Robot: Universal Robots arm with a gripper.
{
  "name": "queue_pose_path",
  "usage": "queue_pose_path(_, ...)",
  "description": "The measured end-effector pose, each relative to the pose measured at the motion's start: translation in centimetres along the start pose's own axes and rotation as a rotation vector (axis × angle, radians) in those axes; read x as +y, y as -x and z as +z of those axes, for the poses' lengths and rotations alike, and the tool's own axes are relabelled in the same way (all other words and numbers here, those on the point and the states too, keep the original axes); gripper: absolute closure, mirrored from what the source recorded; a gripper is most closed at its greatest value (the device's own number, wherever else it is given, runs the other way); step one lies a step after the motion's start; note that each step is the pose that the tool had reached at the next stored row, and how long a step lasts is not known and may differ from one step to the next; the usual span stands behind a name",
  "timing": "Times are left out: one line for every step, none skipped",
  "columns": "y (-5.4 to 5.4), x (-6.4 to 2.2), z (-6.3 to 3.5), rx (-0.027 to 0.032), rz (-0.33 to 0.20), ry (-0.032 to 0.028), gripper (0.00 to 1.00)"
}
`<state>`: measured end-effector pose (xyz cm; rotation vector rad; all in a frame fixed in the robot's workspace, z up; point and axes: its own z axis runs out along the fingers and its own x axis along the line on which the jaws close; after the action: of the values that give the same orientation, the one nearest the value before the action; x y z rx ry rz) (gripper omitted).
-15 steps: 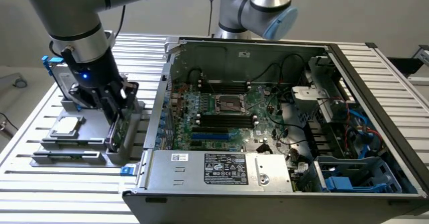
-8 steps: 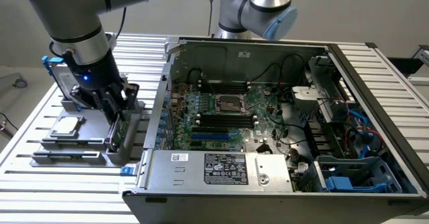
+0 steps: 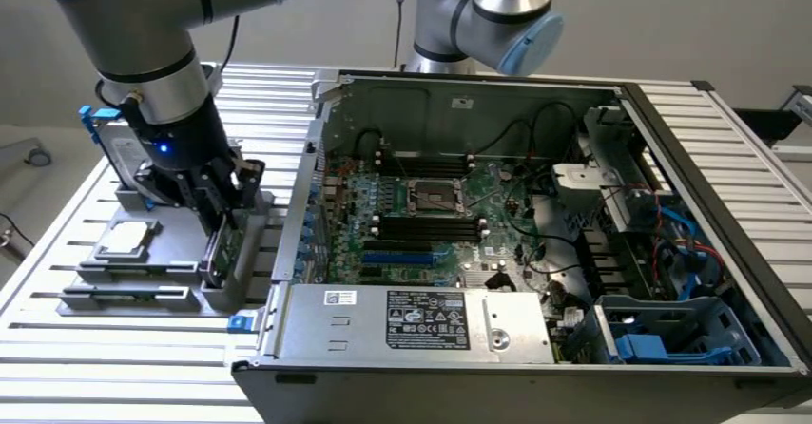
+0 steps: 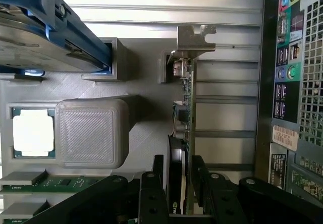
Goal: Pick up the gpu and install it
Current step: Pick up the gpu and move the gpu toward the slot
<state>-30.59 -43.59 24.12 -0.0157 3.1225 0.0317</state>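
Note:
The gpu [image 4: 187, 103] stands on edge in a grey holder beside the computer case. Its green board, black cover and silver end bracket [image 4: 196, 37] show edge-on in the wrist view. In the exterior view the gpu [image 3: 219, 253] sits low at the left of the case, under the arm. My gripper [image 4: 176, 164] is open and lowered over the card, with one black finger on each side of it. The fingers [image 4: 154, 183] straddle the card's near end, and I see no firm grip. From the exterior view the gripper [image 3: 222, 210] is right above the holder.
The grey fixture [image 3: 76, 281] also holds a silver hard drive with blue frame [image 3: 117, 148], a processor chip [image 3: 124, 239] and memory sticks [image 3: 127, 296]. The open computer case [image 3: 710, 158] with its motherboard [image 3: 432, 224] lies to the exterior view's right. A second arm [image 3: 489, 15] stands behind it.

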Motion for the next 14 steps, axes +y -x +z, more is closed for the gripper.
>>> queue_pose_path(0.00,0.00,0.00,-0.0001,0.002,0.0000,0.64)
queue_pose_path(0.00,0.00,0.00,-0.0001,0.004,-0.0001,0.64)
queue_pose_path(0.00,0.00,0.00,-0.0002,0.006,-0.0001,0.64)
queue_pose_path(0.00,0.00,0.00,-0.0002,0.008,-0.0001,0.64)
queue_pose_path(0.01,0.00,0.01,-0.0003,0.009,-0.0001,0.64)
queue_pose_path(0.01,0.01,0.01,-0.0003,0.011,-0.0002,0.64)
queue_pose_path(0.00,0.02,0.01,-0.0003,0.012,-0.0002,0.64)
queue_pose_path(0.00,0.04,0.01,-0.0004,0.014,-0.0002,0.64)
queue_pose_path(0.00,0.06,0.01,-0.0004,0.014,-0.0002,0.64)
queue_pose_path(0.01,0.09,0.01,-0.0005,0.015,-0.0002,0.64)
queue_pose_path(0.00,0.11,0.01,-0.0004,0.015,-0.0003,0.64)
queue_pose_path(0.00,0.11,0.01,-0.0004,0.015,-0.0003,0.64)
queue_pose_path(0.00,0.12,0.01,-0.0004,0.015,-0.0003,0.64)
queue_pose_path(0.00,0.12,0.01,-0.0004,0.015,-0.0003,0.64)
